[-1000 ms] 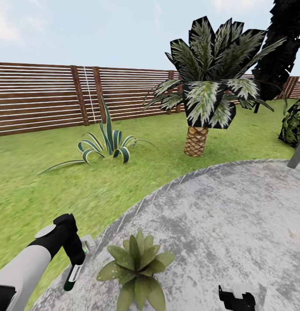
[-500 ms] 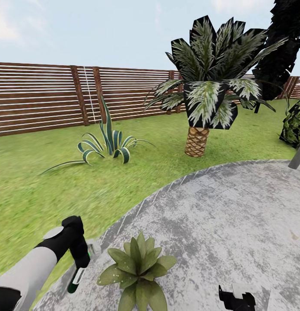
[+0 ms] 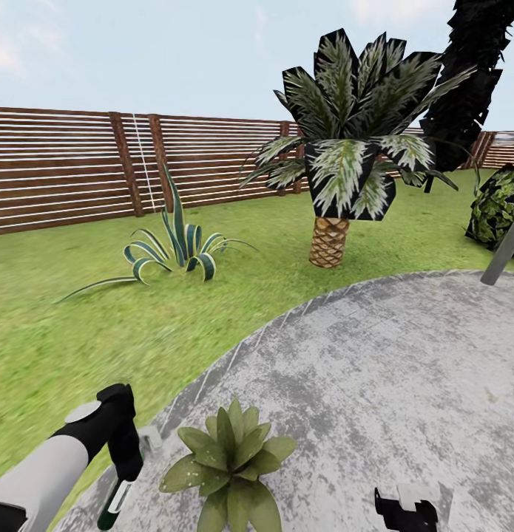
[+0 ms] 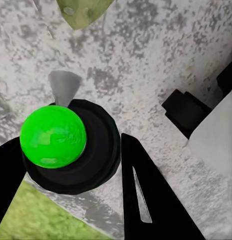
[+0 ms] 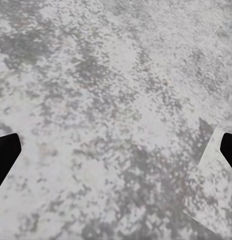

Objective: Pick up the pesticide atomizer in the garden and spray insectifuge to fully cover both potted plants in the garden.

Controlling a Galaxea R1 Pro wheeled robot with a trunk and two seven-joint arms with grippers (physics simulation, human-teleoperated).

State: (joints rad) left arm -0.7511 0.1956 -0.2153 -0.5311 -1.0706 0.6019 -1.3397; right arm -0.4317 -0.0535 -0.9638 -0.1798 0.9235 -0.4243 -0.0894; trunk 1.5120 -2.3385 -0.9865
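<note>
Left gripper (image 3: 117,484): over the edge of the paved round (image 3: 375,369), just left of the potted plant (image 3: 228,465); fingers (image 4: 146,195) closed around the pesticide atomizer (image 4: 65,145), its green ball top and grey nozzle between them in the left wrist view. Atomizer body mostly hidden by the gripper in the head view. Potted plant: on the paving, lower leaves cut off by the frame. Right gripper (image 3: 406,510): right of the plant, partly cut off; jaws spread wide over bare paving, holding nothing
</note>
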